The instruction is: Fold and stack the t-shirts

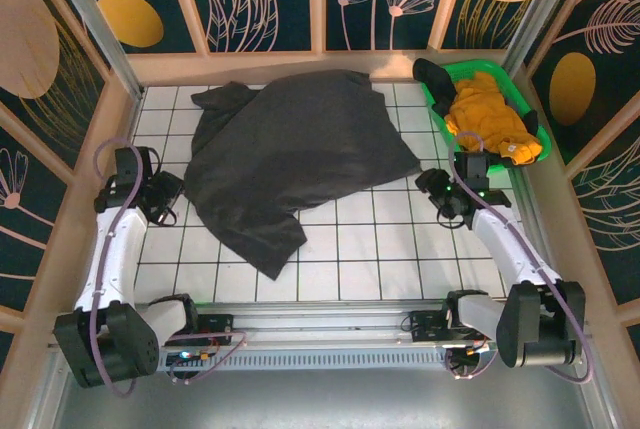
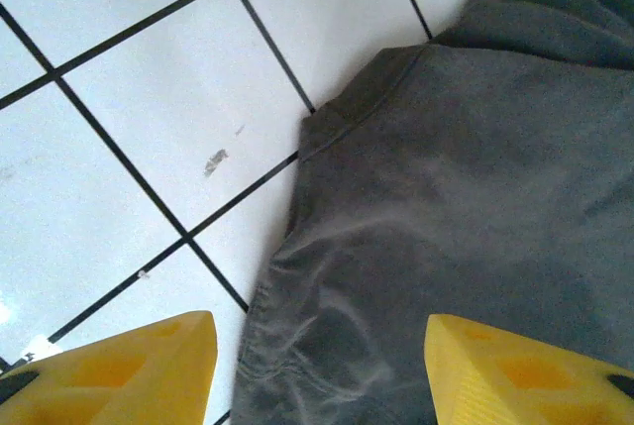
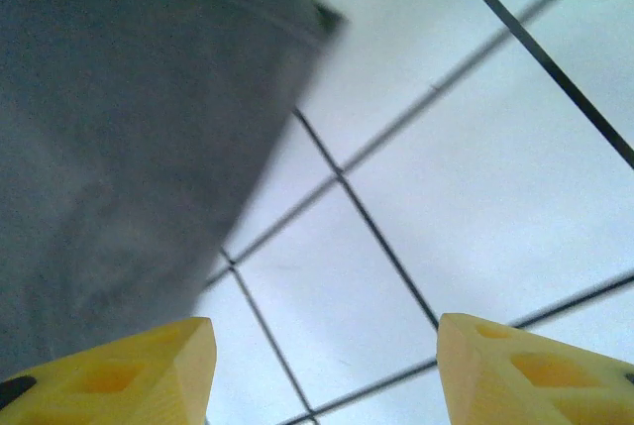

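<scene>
Two t-shirts show from above, the charcoal t-shirt [image 1: 300, 164] spread on the tiled table [image 1: 400, 249], the mustard t-shirt [image 1: 490, 114] heaped in the green tray [image 1: 500, 71]; the wrist views add that the left gripper [image 2: 317, 366] hangs partly open and empty over the charcoal edge, the right gripper [image 3: 322, 371] likewise just beside it.

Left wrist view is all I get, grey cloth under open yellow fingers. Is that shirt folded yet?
Observer: No. From above, the dark grey t-shirt lies spread and rumpled across the middle of the table, unfolded.
Operator: Where is the other shirt?
Observer: The mustard yellow t-shirt sits bunched in the green tray at the far right corner.
Operator: And the right arm?
Observer: The right gripper is open over bare tiles beside the grey shirt's right corner, holding nothing.
</scene>
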### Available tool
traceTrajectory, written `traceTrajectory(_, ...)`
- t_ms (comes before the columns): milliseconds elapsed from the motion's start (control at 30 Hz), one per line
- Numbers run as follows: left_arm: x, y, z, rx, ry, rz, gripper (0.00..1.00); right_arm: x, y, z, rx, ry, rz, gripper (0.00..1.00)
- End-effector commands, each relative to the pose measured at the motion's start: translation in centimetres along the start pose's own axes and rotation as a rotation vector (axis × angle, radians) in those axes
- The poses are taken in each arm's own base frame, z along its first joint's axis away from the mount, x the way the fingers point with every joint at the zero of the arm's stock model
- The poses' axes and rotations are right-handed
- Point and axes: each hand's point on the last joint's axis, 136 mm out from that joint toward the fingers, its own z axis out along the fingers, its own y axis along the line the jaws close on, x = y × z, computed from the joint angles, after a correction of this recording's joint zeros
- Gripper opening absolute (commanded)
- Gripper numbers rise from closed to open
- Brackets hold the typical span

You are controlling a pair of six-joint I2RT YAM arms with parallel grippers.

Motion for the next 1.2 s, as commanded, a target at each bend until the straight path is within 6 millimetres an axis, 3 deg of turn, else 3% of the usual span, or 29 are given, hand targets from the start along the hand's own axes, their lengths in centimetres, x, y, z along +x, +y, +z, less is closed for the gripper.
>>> traceTrajectory(0, 1.2, -0.1, -0.3, 0.016, 0.007, 0.047, 0.56, -0.5, -0.2, -0.6, 0.018, -0.028, -0.014, 0.61)
traceTrajectory(133, 7.0, -0.4, 0.7, 0.015, 0.167, 0.170, 0.47, -1.0, 0.9, -0.9, 0.021, -0.052, -0.076, 0.60)
traceTrajectory(233, 13.7, -0.7, 1.4, 0.026, 0.334, 0.385, 0.39, -1.1, 2.1, -0.9, 0.014, -0.060, -0.139, 0.58)
traceTrajectory(333, 20.4, 0.3, 1.5, 0.033, 0.465, 0.612, 0.30, -1.0, 3.7, -0.8, -0.011, -0.071, -0.203, 0.57)
traceTrajectory(433, 25.1, 1.4, 0.6, 0.048, 0.554, 0.776, 0.32, -0.8, 5.1, -0.8, -0.031, -0.076, -0.246, 0.57)
traceTrajectory(533, 27.7, 2.7, -0.1, 0.029, 0.587, 0.901, 0.44, -0.6, 6.0, -0.6, -0.030, -0.072, -0.275, 0.57)
traceTrajectory(700, 29.3, 3.6, 0.9, -0.016, 0.587, 0.962, 0.54, -0.1, 7.4, -0.5, -0.050, -0.061, -0.301, 0.58)
traceTrajectory(900, 29.6, 5.5, 4.0, -0.173, 0.549, 0.995, 0.53, -0.3, 7.5, -1.0, -0.049, -0.075, -0.308, 0.58)
traceTrajectory(967, 28.6, 6.4, 4.8, -0.254, 0.494, 0.975, 0.35, -0.5, 7.3, -1.1, -0.037, -0.090, -0.308, 0.57)
traceTrajectory(1033, 26.8, 7.1, 4.5, -0.326, 0.409, 0.914, 0.00, -1.1, 7.0, -1.5, -0.013, -0.117, -0.302, 0.56)
traceTrajectory(1167, 22.4, 8.4, 1.9, -0.347, 0.244, 0.692, 0.00, -2.4, 5.3, -1.8, 0.066, -0.181, -0.261, 0.56)
